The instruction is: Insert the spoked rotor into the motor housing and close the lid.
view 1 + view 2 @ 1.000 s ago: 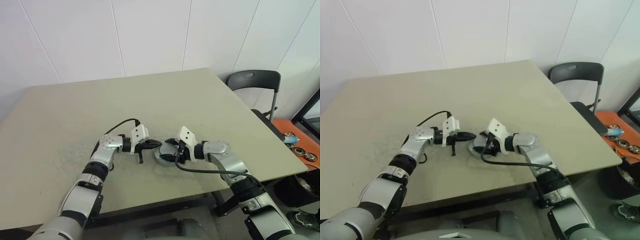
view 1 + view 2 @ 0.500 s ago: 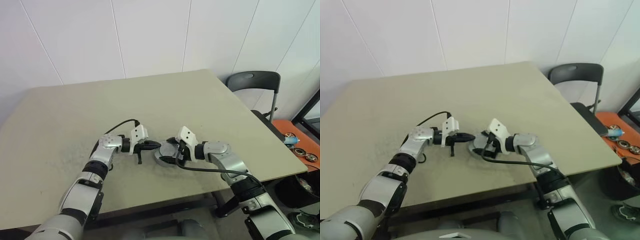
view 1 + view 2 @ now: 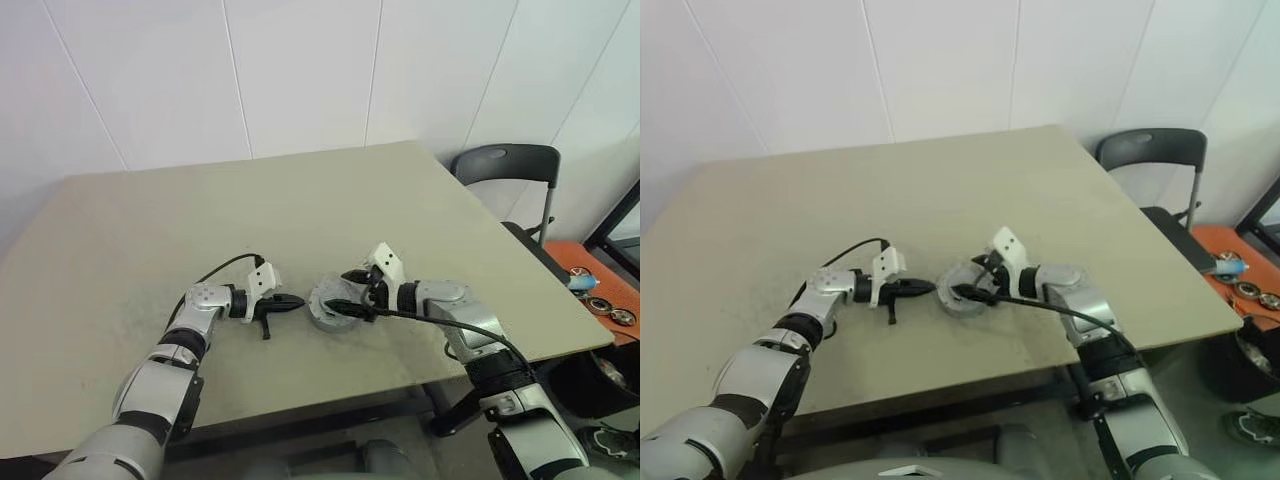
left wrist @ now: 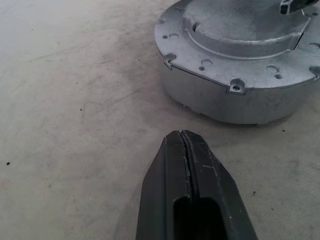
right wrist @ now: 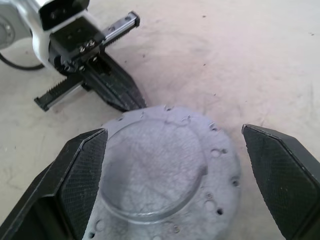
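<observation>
My left pincer (image 4: 189, 150) is pressed fully shut, its two black fingers (image 4: 165, 190) meeting in a single seam, and it holds nothing. It lies low over the bench (image 3: 150, 230) with its tip pointing at the side wall of the housing (image 4: 240, 65), close to it but apart, with a strip of bare bench between. The housing sits flat on the bench near the front edge, between my two arms; it shows as a round silver-grey metal puck with small screw holes around its flange, and a raised round lid (image 5: 150, 165) covers its top, so I cannot see inside it. My right pincer (image 5: 175, 170) is spread wide and empty, one finger (image 5: 75, 175) on each side of the housing, above its rim; I cannot tell whether either tip touches the metal. From my right wrist I also see my left pincer lying just beyond the housing's far edge. A dark chair (image 3: 505, 160) stands past the bench's right corner, and a few small parts lie on an orange surface (image 3: 590, 290) beside it.
</observation>
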Controlling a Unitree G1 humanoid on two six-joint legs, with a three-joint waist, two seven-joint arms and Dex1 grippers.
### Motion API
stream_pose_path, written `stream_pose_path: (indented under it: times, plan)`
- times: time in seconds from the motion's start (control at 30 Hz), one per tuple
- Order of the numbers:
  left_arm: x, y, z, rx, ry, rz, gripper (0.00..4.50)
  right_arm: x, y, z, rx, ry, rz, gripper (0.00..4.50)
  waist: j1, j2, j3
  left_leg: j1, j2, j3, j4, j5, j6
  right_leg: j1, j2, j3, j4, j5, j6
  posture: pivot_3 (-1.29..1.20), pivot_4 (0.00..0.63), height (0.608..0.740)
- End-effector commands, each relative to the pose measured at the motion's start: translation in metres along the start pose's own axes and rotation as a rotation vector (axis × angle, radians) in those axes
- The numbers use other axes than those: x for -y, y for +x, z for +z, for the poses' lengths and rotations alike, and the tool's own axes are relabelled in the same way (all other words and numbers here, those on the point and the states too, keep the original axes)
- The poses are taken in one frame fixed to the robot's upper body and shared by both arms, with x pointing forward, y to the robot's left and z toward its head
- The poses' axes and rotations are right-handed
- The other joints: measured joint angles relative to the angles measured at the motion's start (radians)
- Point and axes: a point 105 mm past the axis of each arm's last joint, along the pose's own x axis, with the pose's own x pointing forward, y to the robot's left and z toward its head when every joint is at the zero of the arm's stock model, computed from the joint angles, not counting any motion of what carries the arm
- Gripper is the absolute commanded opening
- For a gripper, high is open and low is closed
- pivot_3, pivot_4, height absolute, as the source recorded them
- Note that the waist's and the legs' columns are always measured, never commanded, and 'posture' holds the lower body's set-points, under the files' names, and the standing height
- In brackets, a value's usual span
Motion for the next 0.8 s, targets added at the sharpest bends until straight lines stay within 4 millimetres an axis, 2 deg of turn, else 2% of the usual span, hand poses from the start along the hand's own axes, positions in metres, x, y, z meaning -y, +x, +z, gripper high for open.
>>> stream_pose_path:
  times: [0.03, 0.17, 0.33, 0.5, 0.6, 0.8]
  plan:
    - [-0.004, -0.001, 0.003, 0.005, 0.002, 0.012, 0.0, 0.004, -0.003, 0.017, 0.049, -0.02, -0.01, 4.49, 0.0, 0.0, 0.0, 0.0, 0.0, 0.0, 0.0, 0.0, 0.0, 0.0, 0.0, 0.0, 0.0, 0.0, 0.0, 0.0, 0.0, 0.74]
    - [-0.007, -0.001, 0.013, 0.054, 0.011, 0.013, 0.0, 0.003, -0.003, 0.017, 0.049, -0.017, -0.008, 4.49, -0.002, 0.0, 0.0, 0.0, 0.0, 0.0, 0.0, 0.0, 0.0, 0.0, 0.0, 0.0, 0.0, 0.0, 0.0, 0.0, 0.0, 0.74]
    - [-0.018, -0.005, 0.041, 0.191, -0.008, 0.031, 0.0, 0.003, -0.002, 0.017, 0.051, -0.017, -0.01, 4.49, -0.003, 0.0, 0.001, -0.003, 0.0, 0.0, 0.0, 0.0, 0.0, -0.002, 0.0, 0.0, -0.001, 0.0, 0.0, 0.0, 0.0, 0.74]
    - [-0.022, -0.007, 0.057, 0.251, -0.017, 0.023, 0.0, 0.003, -0.002, 0.017, 0.049, -0.017, -0.01, 4.49, -0.003, 0.0, 0.001, -0.016, 0.0, 0.0, 0.001, 0.0, 0.0, -0.017, 0.0, 0.0, 0.001, 0.003, -0.005, 0.0, 0.0, 0.74]
    - [-0.019, -0.001, 0.059, 0.266, -0.05, -0.01, 0.0, 0.003, -0.002, 0.017, 0.049, -0.018, -0.01, 4.49, -0.003, 0.0, 0.001, -0.016, 0.0, 0.0, 0.0, 0.0, 0.0, -0.017, 0.0, 0.0, 0.001, 0.003, -0.005, 0.0, 0.0, 0.74]
    - [-0.009, 0.007, 0.038, 0.153, -0.071, -0.045, 0.0, 0.003, -0.002, 0.017, 0.05, -0.021, -0.013, 4.49, -0.003, 0.0, 0.001, -0.016, 0.0, 0.001, 0.0, 0.0, 0.0, -0.017, 0.0, 0.0, 0.0, 0.003, -0.005, 0.0, 0.0, 0.74]
